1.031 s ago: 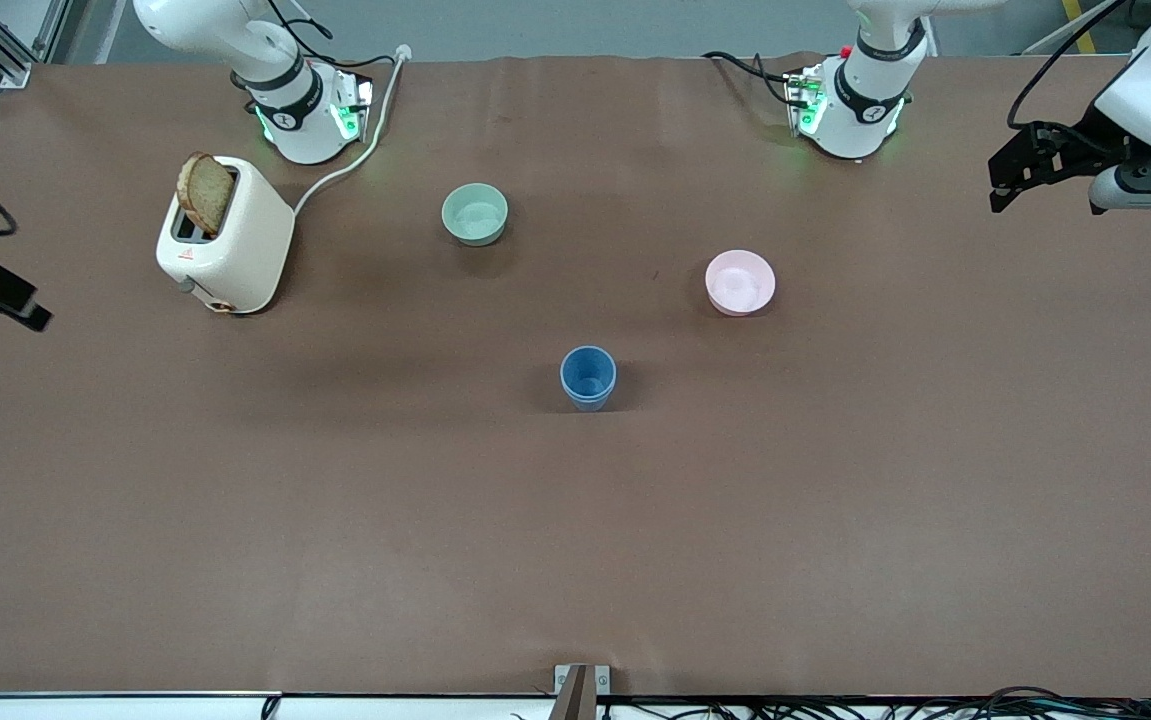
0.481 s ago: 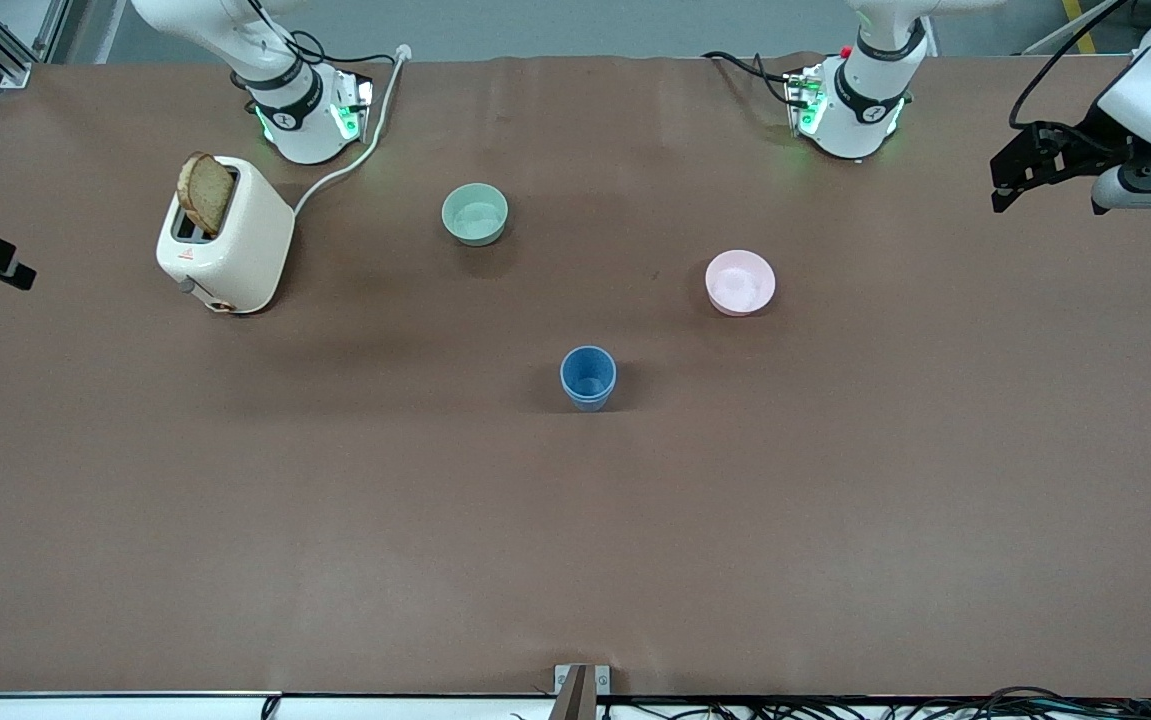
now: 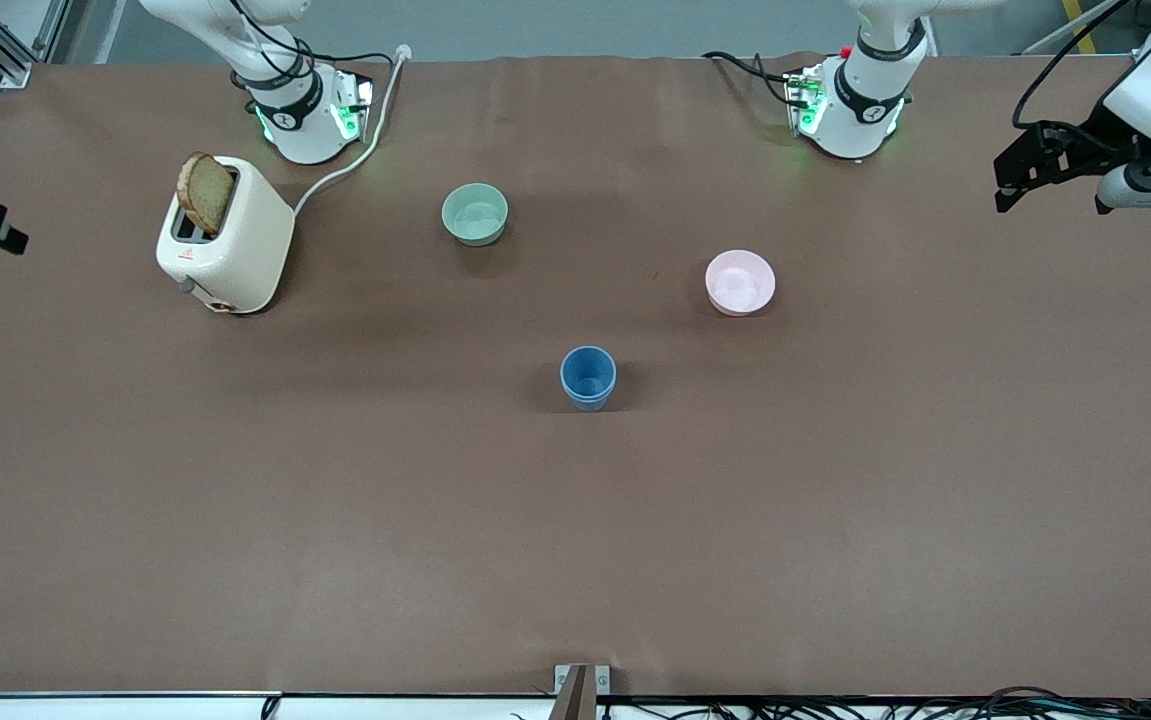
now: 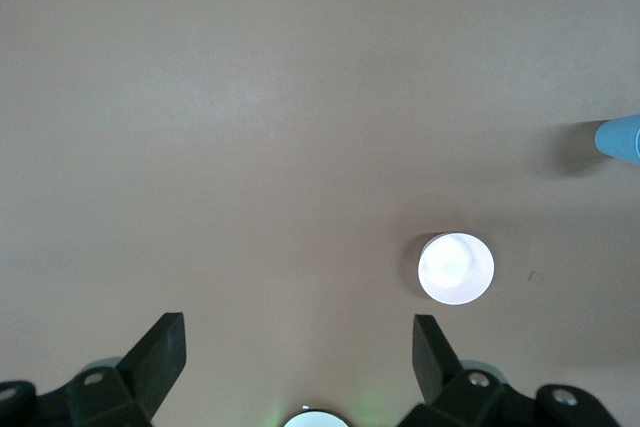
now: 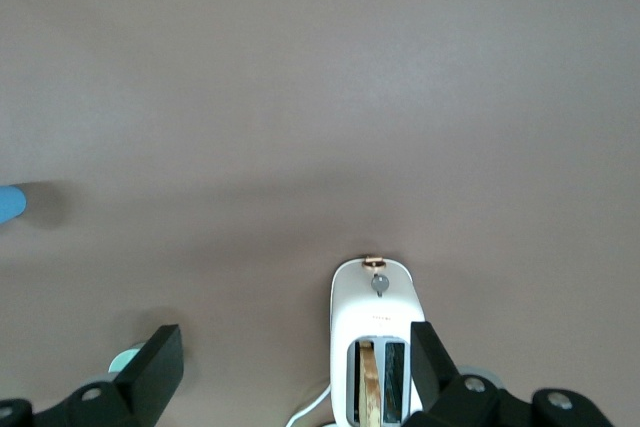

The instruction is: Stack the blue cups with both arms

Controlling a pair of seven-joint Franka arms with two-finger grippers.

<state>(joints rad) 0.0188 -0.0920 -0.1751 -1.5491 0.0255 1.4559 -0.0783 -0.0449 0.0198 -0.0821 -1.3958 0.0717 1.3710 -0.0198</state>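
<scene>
Standing upright near the middle of the table (image 3: 835,560), nearest the front camera of the objects, is what reads as one blue cup (image 3: 588,377); since no second cup shows anywhere, I judge the two tumblers are already nested, so the stacking looks done. Farther off sits one pink bowl (image 3: 740,282) toward the left arm's end, then one pale green bowl (image 3: 475,213), and one white toaster (image 3: 225,234) with a single slice of bread (image 3: 206,192) sticking up, toward the right arm's end. Both arms are pulled high and wide of the work, probably parked clear of the stack: the left gripper (image 4: 295,352) hangs over its end with fingers spread wide and empty, the right gripper (image 5: 290,357) likewise, holding nothing.
</scene>
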